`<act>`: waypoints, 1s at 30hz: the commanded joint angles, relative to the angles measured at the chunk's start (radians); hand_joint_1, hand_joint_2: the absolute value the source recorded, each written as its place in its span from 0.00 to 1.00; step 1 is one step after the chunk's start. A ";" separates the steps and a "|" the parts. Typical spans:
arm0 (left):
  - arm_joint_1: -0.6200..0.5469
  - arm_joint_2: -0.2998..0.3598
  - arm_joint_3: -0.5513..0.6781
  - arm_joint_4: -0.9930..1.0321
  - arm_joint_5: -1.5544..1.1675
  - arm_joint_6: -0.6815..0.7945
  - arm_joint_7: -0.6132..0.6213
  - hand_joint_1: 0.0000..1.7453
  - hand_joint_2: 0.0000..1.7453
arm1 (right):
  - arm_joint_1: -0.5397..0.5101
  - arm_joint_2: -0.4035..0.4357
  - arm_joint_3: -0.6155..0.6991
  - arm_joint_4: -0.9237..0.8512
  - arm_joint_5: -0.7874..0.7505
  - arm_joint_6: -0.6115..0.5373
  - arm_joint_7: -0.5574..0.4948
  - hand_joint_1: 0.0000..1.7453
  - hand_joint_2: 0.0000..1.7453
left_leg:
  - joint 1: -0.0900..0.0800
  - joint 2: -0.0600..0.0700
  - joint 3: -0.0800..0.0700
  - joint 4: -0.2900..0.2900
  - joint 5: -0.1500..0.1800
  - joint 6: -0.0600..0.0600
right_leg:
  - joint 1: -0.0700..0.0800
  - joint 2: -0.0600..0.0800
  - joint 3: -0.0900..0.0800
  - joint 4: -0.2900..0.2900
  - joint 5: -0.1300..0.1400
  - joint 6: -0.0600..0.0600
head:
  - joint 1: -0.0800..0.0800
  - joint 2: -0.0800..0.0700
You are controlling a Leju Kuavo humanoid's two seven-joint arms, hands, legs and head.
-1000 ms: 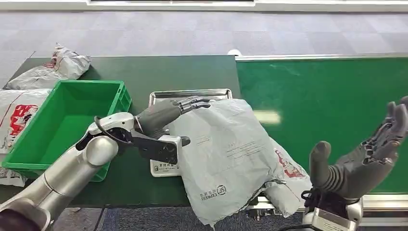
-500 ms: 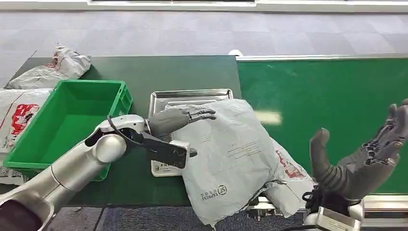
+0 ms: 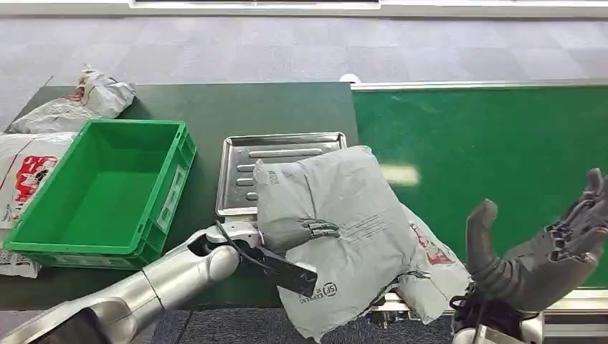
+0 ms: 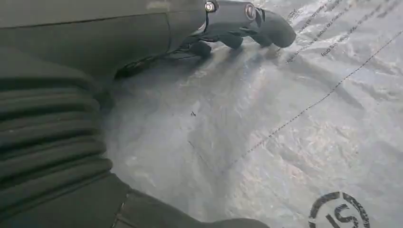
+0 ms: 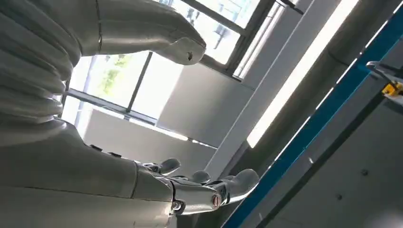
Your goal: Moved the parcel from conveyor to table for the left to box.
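A large grey parcel (image 3: 344, 208) lies partly on a steel tray (image 3: 276, 147) and partly over the table's near edge, next to the conveyor. My left hand (image 3: 297, 232) rests flat on the parcel's near left part, fingers (image 4: 237, 19) stretched across the crinkled plastic (image 4: 285, 142). It grips nothing that I can see. My right hand (image 3: 545, 251) is held up at the near right, palm up, fingers apart and empty, as the right wrist view (image 5: 95, 180) confirms. An empty green crate (image 3: 100, 190) stands left of the tray.
The green conveyor belt (image 3: 487, 143) fills the right side, bare but for a red-printed bagged parcel at its near left corner. Two more bagged parcels lie at the far left of the dark table, one (image 3: 79, 100) behind the crate and one (image 3: 25, 175) beside it. Grey carpet lies beyond.
My left arm has swung from the parcel's far left edge over the tray to its near left side. More of the tray shows. My right hand has sunk slightly.
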 commanded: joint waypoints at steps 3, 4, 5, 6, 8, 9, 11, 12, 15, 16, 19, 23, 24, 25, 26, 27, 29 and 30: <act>0.068 -0.129 0.040 0.193 0.009 0.063 0.040 0.00 0.00 | -0.020 0.039 0.010 0.032 0.019 0.000 0.016 0.00 1.00 | 0.000 0.000 0.002 -0.002 0.000 0.001 | 0.000 -0.001 0.003 -0.002 0.000 0.000 | 0.000 0.000; 0.073 -0.138 0.043 0.209 -0.001 0.075 0.042 0.00 0.00 | -0.021 0.041 0.012 0.032 0.022 0.000 0.019 0.00 1.00 | 0.000 0.001 0.002 -0.002 0.000 0.001 | 0.000 0.000 0.003 -0.002 0.000 0.000 | 0.000 0.000; 0.074 -0.140 0.043 0.213 -0.004 0.078 0.041 0.00 0.00 | -0.021 0.041 0.012 0.032 0.023 0.000 0.020 0.00 1.00 | 0.000 0.001 0.001 -0.002 0.000 0.001 | -0.001 0.000 0.002 -0.002 0.000 0.000 | 0.000 0.000; 0.080 -0.141 0.050 0.217 -0.001 0.083 0.042 0.00 0.00 | -0.019 0.042 0.011 0.031 0.026 0.000 0.021 0.00 1.00 | 0.000 0.001 0.002 -0.002 0.000 0.001 | 0.000 0.000 0.003 -0.002 0.000 0.000 | 0.000 0.000; 0.107 -0.156 0.085 0.250 0.011 0.112 0.044 0.01 1.00 | -0.013 0.042 0.009 0.027 0.029 0.000 0.023 0.00 1.00 | 0.000 0.001 0.001 -0.001 -0.001 0.001 | 0.000 0.000 0.003 -0.001 0.000 0.000 | 0.000 0.000; 0.114 -0.154 0.085 0.253 0.005 0.130 0.040 1.00 1.00 | -0.010 0.039 0.011 0.025 0.028 0.000 0.023 0.00 1.00 | 0.000 0.001 0.002 -0.002 -0.001 0.001 | 0.000 0.000 0.004 -0.002 0.000 0.000 | 0.000 0.000; 0.124 -0.146 0.110 0.257 0.001 0.180 0.022 1.00 1.00 | -0.006 0.036 0.009 0.023 0.022 0.000 0.021 0.00 1.00 | 0.000 0.001 0.002 -0.002 -0.001 0.001 | -0.001 0.000 0.003 -0.002 0.000 0.000 | 0.000 0.000; 0.126 -0.138 0.123 0.247 -0.005 0.203 0.017 1.00 1.00 | -0.006 0.035 0.009 0.023 0.022 0.000 0.020 0.00 1.00 | 0.000 0.002 0.003 -0.003 -0.001 0.001 | -0.001 0.001 0.004 -0.003 0.000 0.000 | 0.000 0.000; 0.123 -0.124 0.143 0.227 -0.004 0.215 0.017 1.00 1.00 | -0.007 0.035 0.008 0.024 0.021 0.000 0.019 0.00 1.00 | 0.000 0.002 0.002 -0.001 -0.001 0.001 | 0.000 0.001 0.003 -0.001 0.000 0.000 | 0.000 0.000; 0.135 -0.111 0.174 0.188 -0.010 0.248 0.016 1.00 1.00 | -0.006 0.037 0.005 0.024 0.017 0.000 0.016 0.00 1.00 | 0.000 0.002 0.002 -0.002 -0.001 0.001 | 0.000 0.000 0.003 -0.002 0.000 -0.001 | 0.000 0.000; 0.156 -0.064 0.256 0.045 -0.048 0.307 0.025 1.00 1.00 | 0.011 0.047 -0.008 0.009 0.016 0.000 0.011 0.00 1.00 | 0.000 0.003 0.002 -0.002 -0.001 0.001 | 0.000 0.001 0.002 -0.002 0.001 -0.001 | 0.000 0.000; 0.201 -0.015 0.354 -0.154 -0.077 0.346 0.046 1.00 1.00 | 0.029 0.051 -0.021 -0.015 0.010 0.000 0.008 0.00 1.00 | 0.000 0.004 0.001 -0.002 -0.001 0.001 | 0.001 0.002 0.001 -0.002 0.000 -0.001 | 0.000 0.000; 0.215 -0.003 0.369 -0.197 -0.084 0.350 0.054 1.00 1.00 | 0.032 0.050 -0.024 -0.020 0.010 0.000 0.007 0.00 1.00 | 0.000 0.003 0.001 -0.002 -0.001 0.001 | 0.001 0.001 0.002 -0.002 0.000 -0.001 | 0.000 0.000; 0.221 0.004 0.374 -0.221 -0.092 0.354 0.056 1.00 1.00 | 0.033 0.051 -0.027 -0.021 0.011 0.000 0.007 0.00 1.00 | 0.000 0.003 0.001 -0.002 -0.001 0.001 | 0.001 0.001 0.001 -0.001 0.000 -0.001 | 0.000 0.000; 0.244 0.019 0.399 -0.287 -0.110 0.368 0.056 1.00 1.00 | 0.037 0.050 -0.034 -0.025 0.007 0.000 0.000 0.00 1.00 | 0.000 0.003 0.002 -0.002 -0.001 0.001 | 0.001 0.001 0.002 -0.001 0.000 -0.001 | 0.000 0.000; 0.262 0.023 0.421 -0.326 -0.112 0.392 0.049 1.00 1.00 | 0.039 0.051 -0.043 -0.027 0.004 0.000 -0.008 0.00 1.00 | 0.000 0.003 0.002 -0.003 -0.001 0.001 | 0.001 0.000 0.002 -0.002 0.000 -0.001 | 0.000 0.000; 0.290 0.038 0.448 -0.396 -0.106 0.395 0.057 1.00 1.00 | 0.043 0.047 -0.053 -0.028 -0.005 0.000 -0.017 0.00 1.00 | 0.000 0.004 0.003 -0.002 -0.002 0.001 | 0.001 0.001 0.003 -0.002 -0.001 -0.001 | 0.000 0.000; 0.306 0.045 0.464 -0.428 -0.103 0.397 0.060 1.00 1.00 | 0.044 0.043 -0.055 -0.026 -0.012 0.000 -0.023 0.00 1.00 | 0.000 0.003 0.002 -0.002 -0.002 0.001 | 0.002 0.001 0.002 -0.002 0.000 -0.001 | 0.000 0.000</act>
